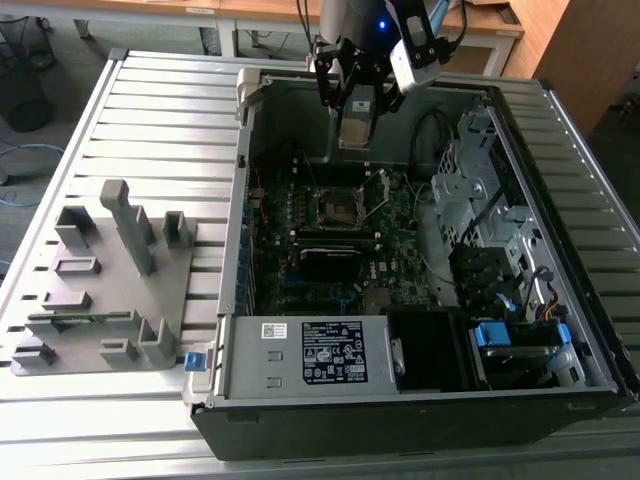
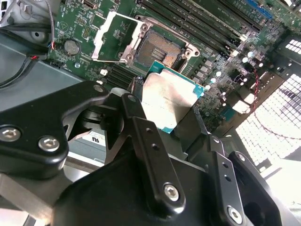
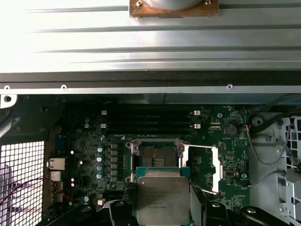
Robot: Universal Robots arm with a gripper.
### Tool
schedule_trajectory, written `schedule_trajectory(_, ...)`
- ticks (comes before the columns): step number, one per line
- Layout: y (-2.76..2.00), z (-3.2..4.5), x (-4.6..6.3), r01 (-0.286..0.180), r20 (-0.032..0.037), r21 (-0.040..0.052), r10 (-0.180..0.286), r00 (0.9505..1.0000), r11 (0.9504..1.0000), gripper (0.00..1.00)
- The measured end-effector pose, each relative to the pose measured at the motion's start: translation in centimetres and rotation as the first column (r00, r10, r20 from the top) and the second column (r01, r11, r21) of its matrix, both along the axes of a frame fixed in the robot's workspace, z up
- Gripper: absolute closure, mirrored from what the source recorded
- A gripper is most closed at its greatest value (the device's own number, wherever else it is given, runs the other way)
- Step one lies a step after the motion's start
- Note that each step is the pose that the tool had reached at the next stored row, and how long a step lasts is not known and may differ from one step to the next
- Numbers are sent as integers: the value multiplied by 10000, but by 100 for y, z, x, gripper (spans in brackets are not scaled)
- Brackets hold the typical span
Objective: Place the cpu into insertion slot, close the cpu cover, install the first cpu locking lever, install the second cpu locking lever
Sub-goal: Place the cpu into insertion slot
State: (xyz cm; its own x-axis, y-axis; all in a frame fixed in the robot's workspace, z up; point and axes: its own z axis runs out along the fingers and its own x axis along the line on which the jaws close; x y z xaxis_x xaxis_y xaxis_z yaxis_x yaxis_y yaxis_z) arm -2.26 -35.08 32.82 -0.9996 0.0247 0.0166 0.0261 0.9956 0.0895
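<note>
End effector closed on cpu, chip pinched by its edges. Cpu hangs over motherboard, just beside insertion slot, not yet seated. Cpu cover open, swung aside. Risk: cpu offset or tilted at descent, so corner strikes slot rim and contacts bend; weak pinch, chip slips.

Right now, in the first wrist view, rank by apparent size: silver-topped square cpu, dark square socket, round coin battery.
1. silver-topped square cpu, enlarged by nearness
2. dark square socket
3. round coin battery
</note>
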Motion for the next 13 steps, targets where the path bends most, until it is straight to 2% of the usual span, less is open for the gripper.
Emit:
schedule_trajectory(8, 0, -60, 0, 0, -1, -2, 0, 10000, 10000, 46)
schedule_trajectory(13, 0, -71, 0, 0, 0, -1, 0, 10000, 10000, 46)
